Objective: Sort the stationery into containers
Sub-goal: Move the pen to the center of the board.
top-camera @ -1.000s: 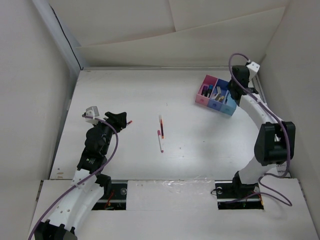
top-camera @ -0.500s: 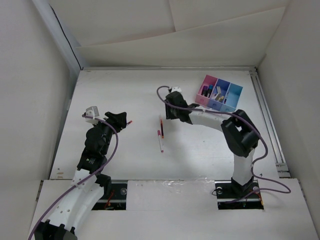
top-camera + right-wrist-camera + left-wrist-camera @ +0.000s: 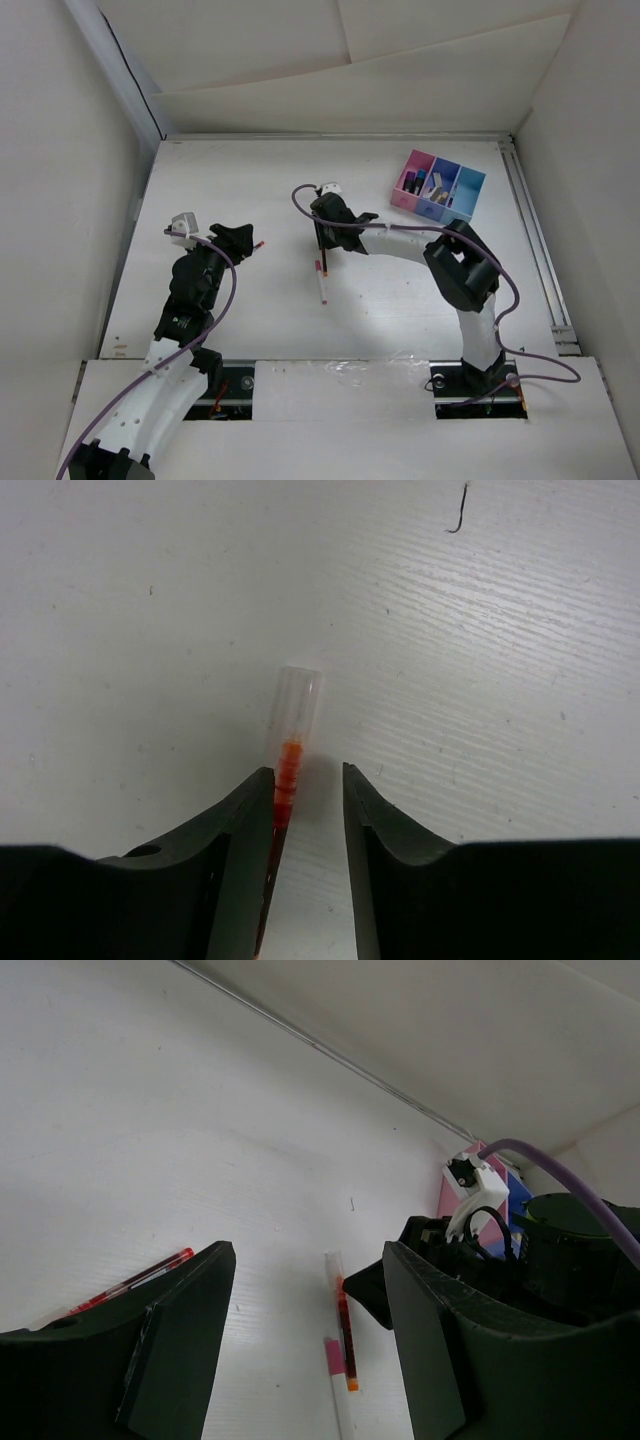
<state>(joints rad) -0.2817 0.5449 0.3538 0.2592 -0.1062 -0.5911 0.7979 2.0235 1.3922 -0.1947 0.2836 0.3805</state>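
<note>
A clear pen with red ink (image 3: 325, 263) lies at the table's middle, beside a white pen with a pink cap (image 3: 320, 284). My right gripper (image 3: 322, 240) is low over the clear pen's far end. In the right wrist view the clear pen (image 3: 292, 730) lies between the narrowly parted fingers, against the left one; the right gripper (image 3: 308, 772) is open. My left gripper (image 3: 243, 238) is open and empty at the left, with a red pen (image 3: 259, 244) by its tip. The three-compartment tray (image 3: 465, 190) stands at the back right and holds several items.
In the left wrist view the red pen (image 3: 130, 1282) lies by my left finger, and the clear pen (image 3: 342, 1320), the white pen (image 3: 335, 1385) and the right arm's head (image 3: 480, 1250) lie ahead. White walls enclose the table on three sides.
My right arm has swung from the tray across to the pens at the middle and come down astride the clear red pen. The left arm has not moved.
</note>
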